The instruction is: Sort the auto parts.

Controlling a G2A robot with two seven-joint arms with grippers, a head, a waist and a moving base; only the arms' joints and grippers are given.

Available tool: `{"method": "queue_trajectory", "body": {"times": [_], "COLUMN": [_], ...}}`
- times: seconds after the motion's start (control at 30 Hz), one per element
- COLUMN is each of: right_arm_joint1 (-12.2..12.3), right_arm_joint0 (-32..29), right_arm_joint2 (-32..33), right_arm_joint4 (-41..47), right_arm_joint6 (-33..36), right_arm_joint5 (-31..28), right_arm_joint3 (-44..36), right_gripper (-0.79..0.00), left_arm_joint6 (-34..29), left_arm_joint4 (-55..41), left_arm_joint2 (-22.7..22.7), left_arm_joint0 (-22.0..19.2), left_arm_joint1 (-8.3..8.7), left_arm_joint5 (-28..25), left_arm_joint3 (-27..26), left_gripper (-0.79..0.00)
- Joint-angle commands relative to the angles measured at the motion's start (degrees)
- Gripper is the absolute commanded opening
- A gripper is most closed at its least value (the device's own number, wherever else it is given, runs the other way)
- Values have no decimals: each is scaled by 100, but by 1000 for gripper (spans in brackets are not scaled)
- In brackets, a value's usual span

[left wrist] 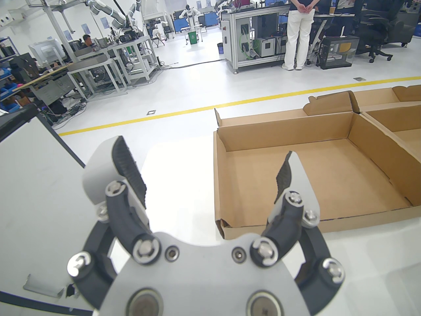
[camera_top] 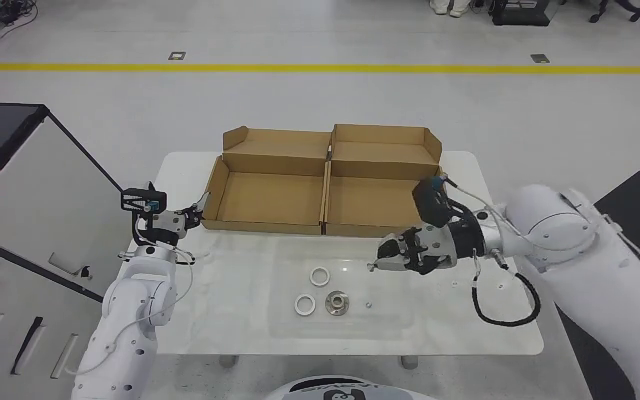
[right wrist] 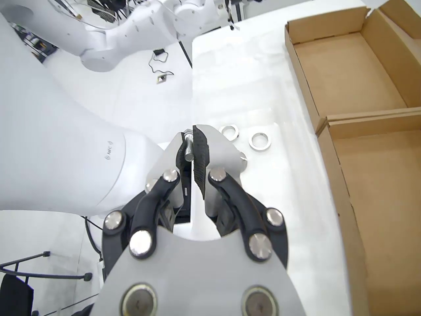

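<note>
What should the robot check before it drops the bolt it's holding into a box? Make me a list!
1. Bolt pinched tight in the right gripper: ok.
2. Right gripper over a box: not ok, it hangs above the table in front of them.
3. Left box and right box have room: ok, both are empty.
4. Which box takes bolts: cannot tell.
5. Left gripper out of the way: ok, open beside the left box.
</note>
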Motion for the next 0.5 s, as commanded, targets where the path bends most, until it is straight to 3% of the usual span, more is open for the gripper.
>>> {"method": "queue_trajectory", "body": {"times": [0.0,0.47], "right_arm_joint1": [38,513], "right_arm_joint0": [34,516], "right_arm_joint2": [-44,-565], "right_arm_joint4": [221,1462], "right_arm_joint6": [-104,-879], "right_arm_joint5": [-105,-881], "right_arm_joint3": [-2,100], "right_gripper": [-785,-785], "left_arm_joint6": [0,0], "left_arm_joint4": [0,0], "left_arm_joint2": [0,0], "left_arm_joint0": [0,0], "left_arm_joint1": [0,0], "left_arm_joint5": [0,0], "left_arm_joint3": [0,0], "left_gripper": [0,0]}}
